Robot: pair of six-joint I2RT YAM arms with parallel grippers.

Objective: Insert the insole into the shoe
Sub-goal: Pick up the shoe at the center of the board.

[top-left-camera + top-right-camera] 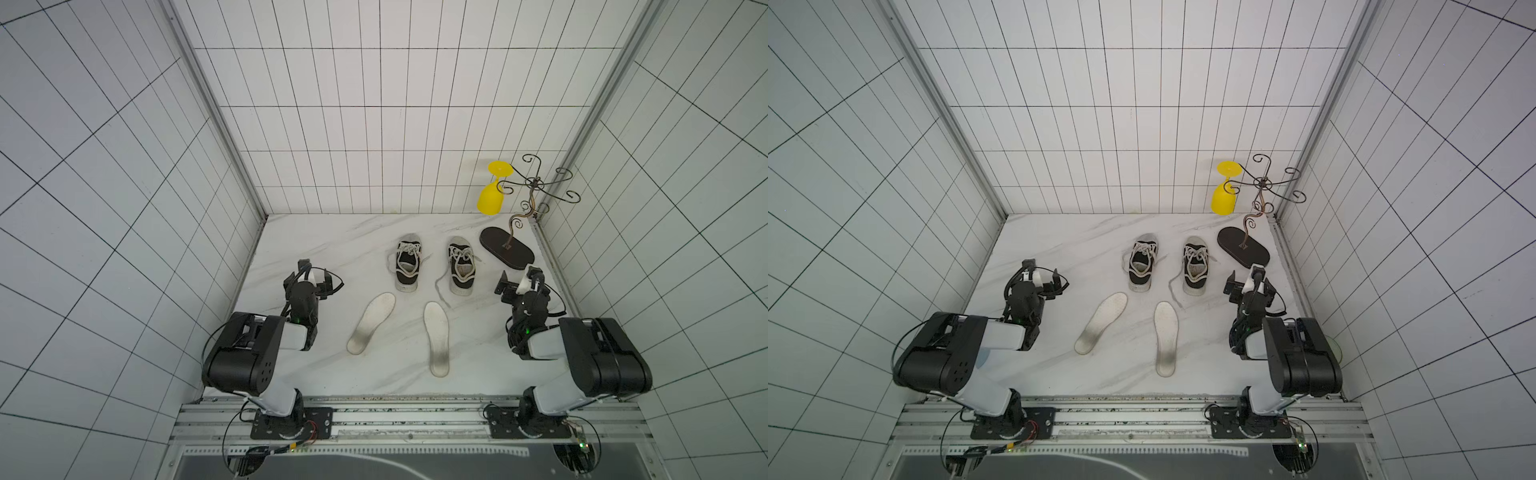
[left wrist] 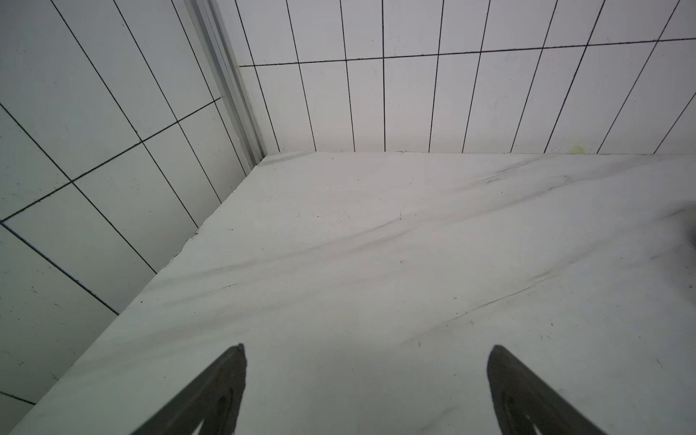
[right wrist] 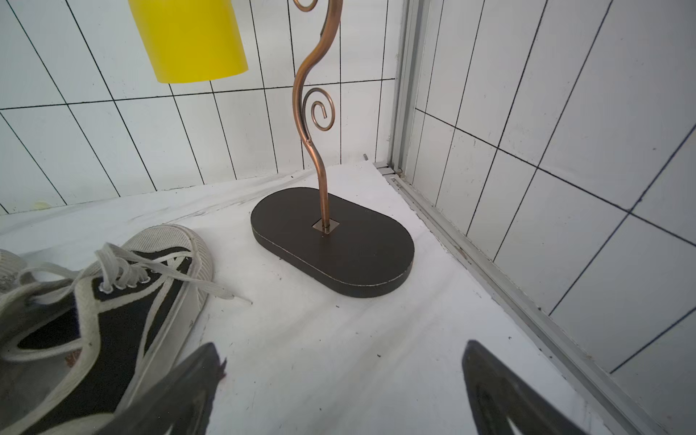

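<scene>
Marble-patterned white table [image 1: 324, 245] carries everything. Taking the far wall [image 1: 395, 124] as twelve o'clock, one shoe [image 1: 407, 264], black canvas with white trim, stands just past the centre with its toe towards twelve. A second shoe [image 1: 461, 268] stands at its three o'clock, apart from it.

Both insoles lie flat outside the shoes. An insole [image 1: 371, 323] is at six o'clock of the first shoe, slanted with its toe end towards one o'clock. A second insole [image 1: 436, 338] is at six o'clock of the second shoe, nearly straight.

The left gripper [image 1: 316, 271] hangs at nine o'clock of the shoes, jaws spread wide with nothing between them. The right gripper [image 1: 518, 276] sits at three o'clock of the second shoe, likewise wide and empty.

At two o'clock, in the corner, a metal stand [image 1: 507, 249] holds a yellow glass [image 1: 492, 199] upside down.
</scene>
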